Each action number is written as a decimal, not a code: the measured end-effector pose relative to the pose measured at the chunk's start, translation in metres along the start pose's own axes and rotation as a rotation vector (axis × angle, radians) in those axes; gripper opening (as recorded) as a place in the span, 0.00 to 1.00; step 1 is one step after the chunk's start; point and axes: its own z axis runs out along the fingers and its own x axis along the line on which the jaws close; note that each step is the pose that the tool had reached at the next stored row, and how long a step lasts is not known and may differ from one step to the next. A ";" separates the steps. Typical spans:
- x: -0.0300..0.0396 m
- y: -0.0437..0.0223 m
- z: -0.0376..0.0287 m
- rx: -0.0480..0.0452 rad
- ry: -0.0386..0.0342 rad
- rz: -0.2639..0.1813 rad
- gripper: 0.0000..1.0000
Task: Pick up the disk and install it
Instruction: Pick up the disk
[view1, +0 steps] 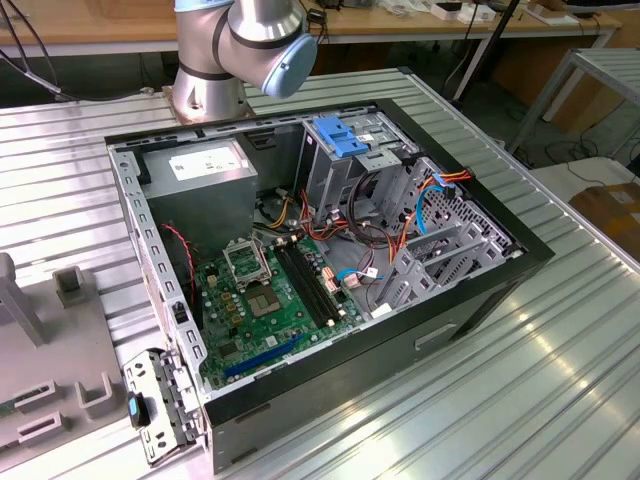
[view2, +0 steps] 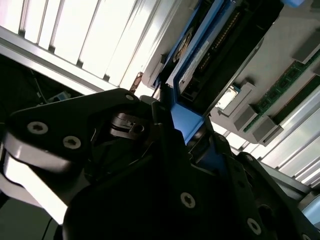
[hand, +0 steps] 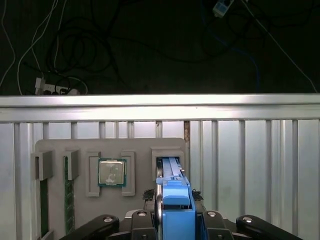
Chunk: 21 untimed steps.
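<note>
This looks like a robot lab or a workshop. A big silver robot arm (view1: 245, 45) stands on a shiny metal desk (view1: 560, 380) with long grooves. On the desk lies an open computer case (view1: 135, 215), and its green board (view1: 262, 305) and coloured wires (view1: 345, 235) are all showing. Beside it sits a grey tray (view1: 30, 350) with slots for small computer parts — in the first wrist view a square chip (hand: 111, 172) rests in one slot. Long wooden desks (view1: 90, 25) run along the back, with cables and small gear on them. Past the desk's edge, black cables (hand: 85, 50) lie tangled on the dark floor by a white plug strip (hand: 55, 90) — nothing here looks like a home.
</note>
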 end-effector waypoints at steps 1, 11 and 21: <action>0.0000 0.0000 0.0001 0.0001 -0.0001 -0.001 0.37; 0.0000 0.0000 -0.0001 -0.0003 -0.0002 -0.016 0.37; -0.0022 -0.0006 -0.0740 -0.0004 0.0001 -0.016 0.37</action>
